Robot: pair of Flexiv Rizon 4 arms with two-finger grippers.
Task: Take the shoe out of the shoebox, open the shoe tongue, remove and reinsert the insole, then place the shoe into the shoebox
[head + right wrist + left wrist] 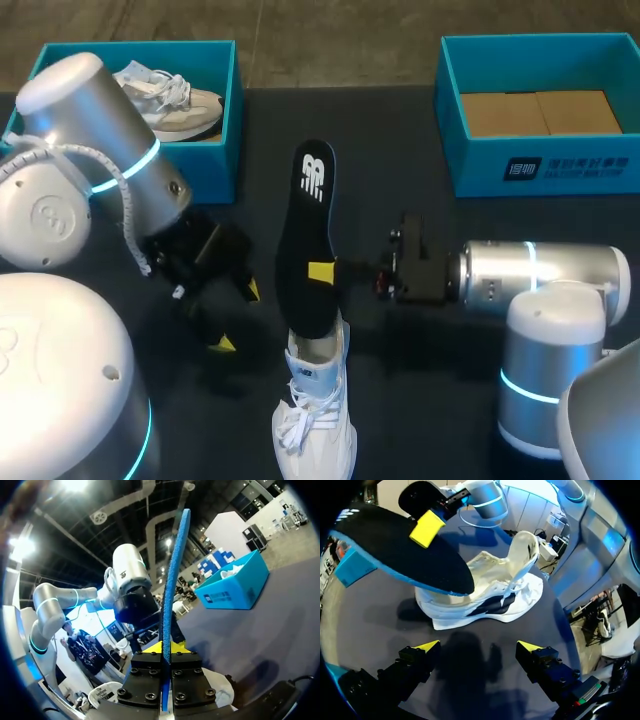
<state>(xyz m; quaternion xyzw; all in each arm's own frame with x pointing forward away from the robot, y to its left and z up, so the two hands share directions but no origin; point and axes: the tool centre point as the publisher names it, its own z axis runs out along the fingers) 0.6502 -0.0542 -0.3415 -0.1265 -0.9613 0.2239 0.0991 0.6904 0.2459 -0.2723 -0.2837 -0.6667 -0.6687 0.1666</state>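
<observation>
Shoe [318,425]: white, laced, standing on its sole at the middle of the tabletop's [430,400] near edge. The toe points toward that edge and the heel toward the far edge.

Tongue [524,542]: drawn up and back from the opening, standing upright.

Insole [305,240]: black face with a white mark at its far end and a blue rim. It is out of the shoe and raised above the tabletop. Its near end lies over the shoe's heel opening and the rest stretches toward the far edge. I cannot tell whether it touches the shoe.

Right gripper [166,647]: mine, coming in from the right edge and clenched on the insole's long side about midway along it, one yellow tip on each face.

Left gripper [477,647]: mine, fingers spread wide with nothing between them, above bare tabletop just left of the shoe and apart from it.

Left shoebox [205,165]: teal, at the far left corner, with a second shoe [170,95] lying inside.

Right shoebox [480,170]: teal, at the far right corner, with brown cardboard [540,112] on its floor.
</observation>
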